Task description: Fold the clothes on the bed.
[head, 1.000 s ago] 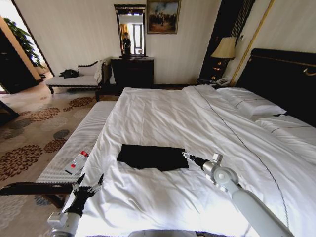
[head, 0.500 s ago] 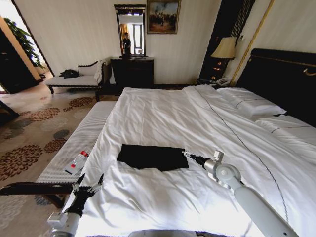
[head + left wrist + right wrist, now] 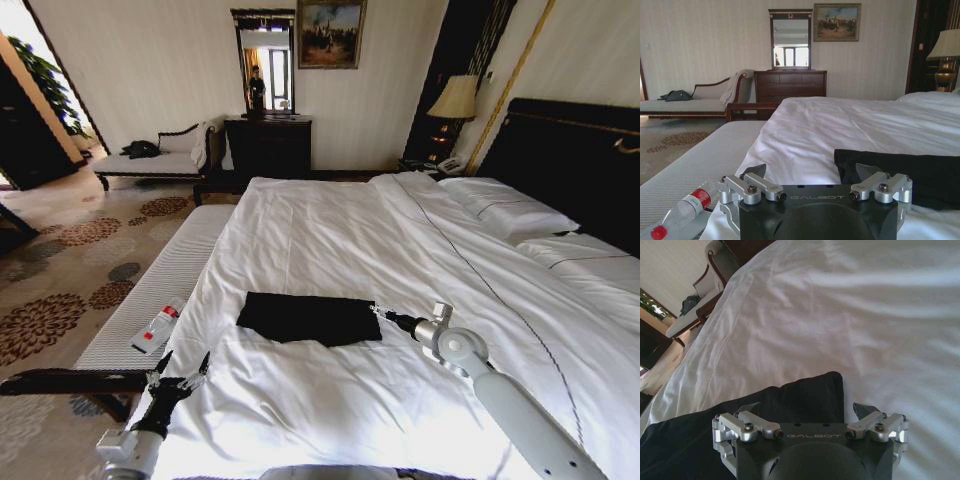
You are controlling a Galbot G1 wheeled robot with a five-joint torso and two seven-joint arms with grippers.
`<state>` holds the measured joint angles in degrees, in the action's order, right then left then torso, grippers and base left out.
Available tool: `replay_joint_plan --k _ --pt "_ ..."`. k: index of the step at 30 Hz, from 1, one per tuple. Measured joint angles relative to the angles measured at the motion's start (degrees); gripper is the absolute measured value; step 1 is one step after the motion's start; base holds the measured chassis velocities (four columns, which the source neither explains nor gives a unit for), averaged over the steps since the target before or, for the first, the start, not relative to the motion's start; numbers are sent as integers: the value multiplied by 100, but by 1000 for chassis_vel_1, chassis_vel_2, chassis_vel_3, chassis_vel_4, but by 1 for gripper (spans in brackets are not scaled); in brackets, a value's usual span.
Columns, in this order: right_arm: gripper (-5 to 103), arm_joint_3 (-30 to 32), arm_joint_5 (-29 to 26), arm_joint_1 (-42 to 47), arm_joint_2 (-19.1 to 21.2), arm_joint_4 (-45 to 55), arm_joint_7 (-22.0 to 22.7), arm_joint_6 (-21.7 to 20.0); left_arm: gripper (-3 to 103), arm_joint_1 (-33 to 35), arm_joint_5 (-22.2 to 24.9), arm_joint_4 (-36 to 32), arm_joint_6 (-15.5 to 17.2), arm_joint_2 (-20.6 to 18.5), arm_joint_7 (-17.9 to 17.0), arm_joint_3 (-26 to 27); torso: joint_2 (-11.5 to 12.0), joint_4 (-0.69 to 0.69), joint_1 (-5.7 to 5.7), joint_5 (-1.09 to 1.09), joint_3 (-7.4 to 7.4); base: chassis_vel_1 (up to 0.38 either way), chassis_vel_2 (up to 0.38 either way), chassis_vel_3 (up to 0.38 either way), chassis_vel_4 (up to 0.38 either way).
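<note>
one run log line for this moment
right gripper: open, at folded black cotton t-shirt's edge | left gripper: open, idle beside white bed

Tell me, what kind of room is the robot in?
Probably a hotel bedroom. There is a big bed with white covers and pillows, a lamp beside it, and a dark dresser with a mirror on the far wall.
</note>
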<state>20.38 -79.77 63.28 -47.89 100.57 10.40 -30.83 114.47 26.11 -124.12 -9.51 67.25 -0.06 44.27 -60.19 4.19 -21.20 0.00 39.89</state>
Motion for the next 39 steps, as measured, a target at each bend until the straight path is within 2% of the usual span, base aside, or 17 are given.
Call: replay_joint_plan --k 19,39 --pt "100 -11 -117 -97 108 -290 -129 -203 100 0 0 0 0 0 0 0 0 0 0 0 0 0 0 0 0" --pt "100 -306 -151 -413 174 -705 -233 -278 100 0 0 0 0 0 0 0 0 0 0 0 0 0 0 0 0"
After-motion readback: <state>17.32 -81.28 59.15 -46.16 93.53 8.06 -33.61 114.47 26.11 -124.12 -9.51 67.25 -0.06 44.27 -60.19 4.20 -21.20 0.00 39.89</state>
